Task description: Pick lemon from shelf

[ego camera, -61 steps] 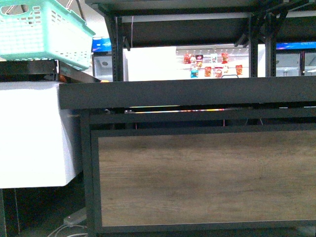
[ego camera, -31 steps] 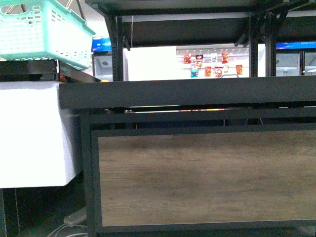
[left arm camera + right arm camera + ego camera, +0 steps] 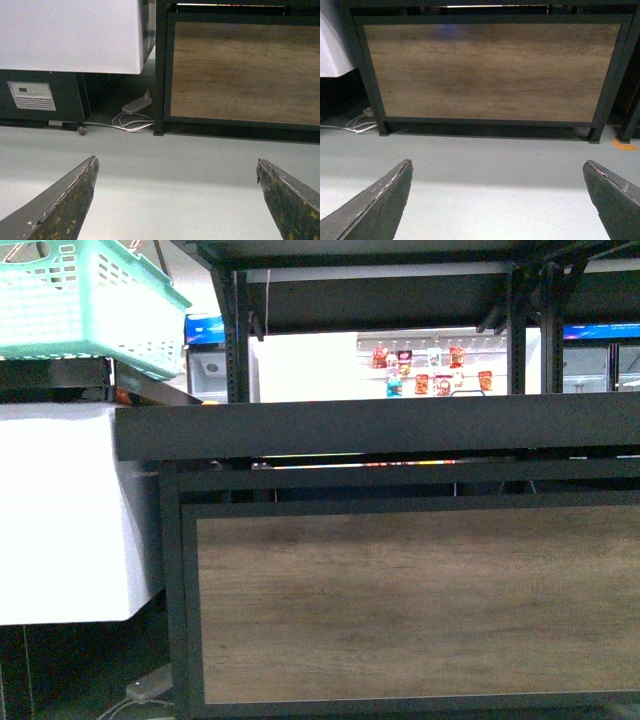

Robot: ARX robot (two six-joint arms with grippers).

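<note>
Shelf [image 3: 380,425] is drifting slightly left and growing a little in the front view, so the robot is probably still lining up. Left gripper [image 3: 175,160] and right gripper [image 3: 497,161] are hanging wide open and empty, facing the wood panel [image 3: 490,70] ahead. Lemon is not showing anywhere, probably on a deck above both grippers.

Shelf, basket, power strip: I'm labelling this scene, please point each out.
shelf [image 3: 400,600]: front view, wood-look lower panel.
basket [image 3: 90,312]: front view, lattice side wall.
power strip [image 3: 135,105]: left wrist view, white body.
</note>
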